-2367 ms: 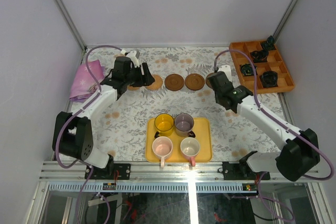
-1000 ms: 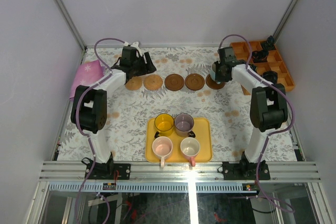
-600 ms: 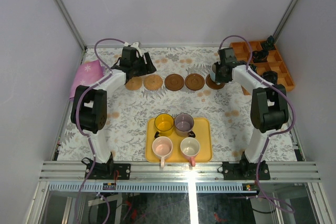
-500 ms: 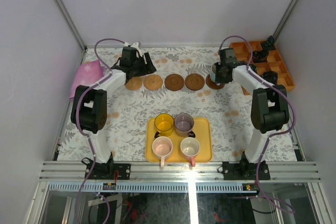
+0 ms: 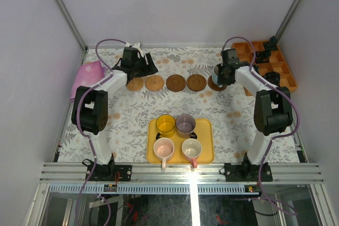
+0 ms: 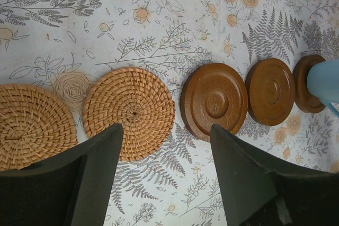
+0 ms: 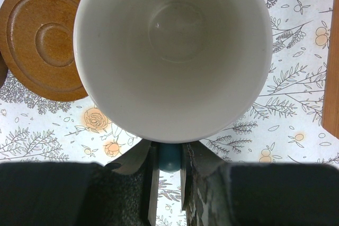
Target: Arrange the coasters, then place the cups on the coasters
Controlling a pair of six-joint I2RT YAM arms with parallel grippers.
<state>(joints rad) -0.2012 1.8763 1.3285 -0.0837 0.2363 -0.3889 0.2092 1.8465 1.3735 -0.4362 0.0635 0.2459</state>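
My right hand pinches the blue cup by its handle over the 3 o'clock-end dark coaster; left hand spread wide above a woven coaster.

Bright, even light, soft shadows, sharp focus, one white glare streak.

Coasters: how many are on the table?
5, in one row: two woven coasters at the left, then three brown coasters, the last partly behind the blue cup.
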